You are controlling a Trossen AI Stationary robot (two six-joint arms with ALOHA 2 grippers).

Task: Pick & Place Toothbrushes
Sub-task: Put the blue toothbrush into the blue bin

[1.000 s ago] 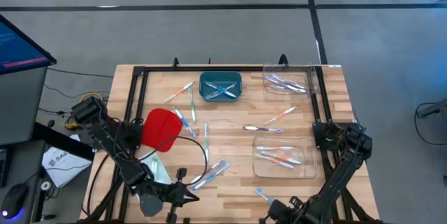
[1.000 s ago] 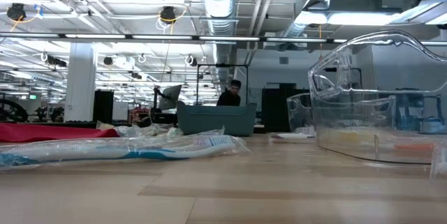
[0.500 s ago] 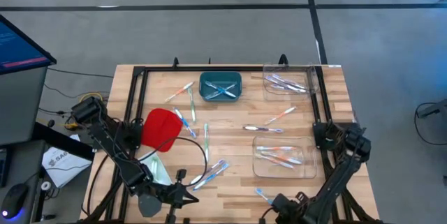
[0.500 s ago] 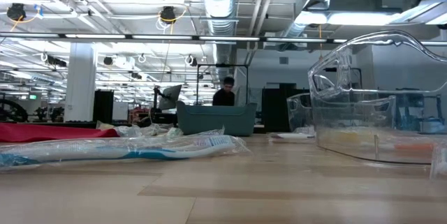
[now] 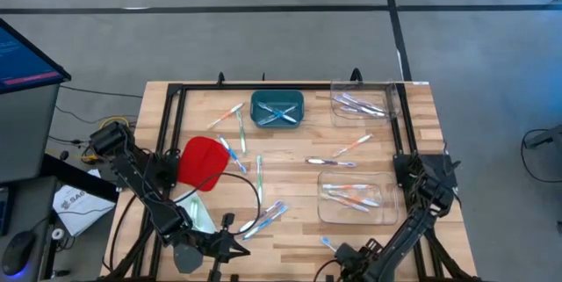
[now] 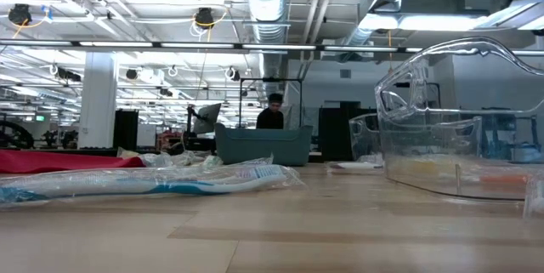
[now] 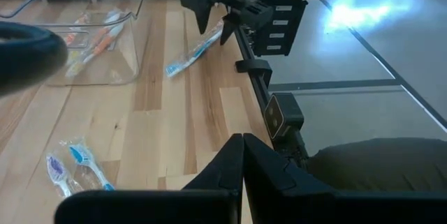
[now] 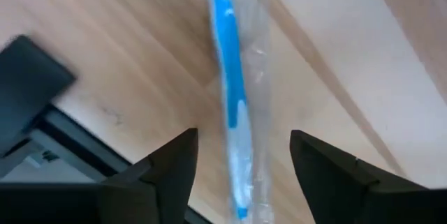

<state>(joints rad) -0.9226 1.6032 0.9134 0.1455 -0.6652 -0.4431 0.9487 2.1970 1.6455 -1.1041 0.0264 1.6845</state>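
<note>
- The desk point(image 5: 290, 220) carries scattered toothbrushes point(image 5: 263, 220), with sorted ones in a teal bin point(image 5: 277, 110) and two clear trays point(image 5: 353, 198).
- The right gripper point(image 8: 241, 154), jaws spread, straddles a blue wrapped toothbrush point(image 8: 230, 91) at the near edge, lined up to grasp it.
- The left gripper point(image 7: 242, 175) waits at the near edge, jaws closed and empty.

Right hand point(image 8: 241, 161) lowered near front edge, over blue toothbrush point(image 8: 229, 77).

Pale matt wood grain on the table point(image 5: 290, 155); glossy clear plastic wrap around the blue toothbrush point(image 8: 230, 84)
</note>
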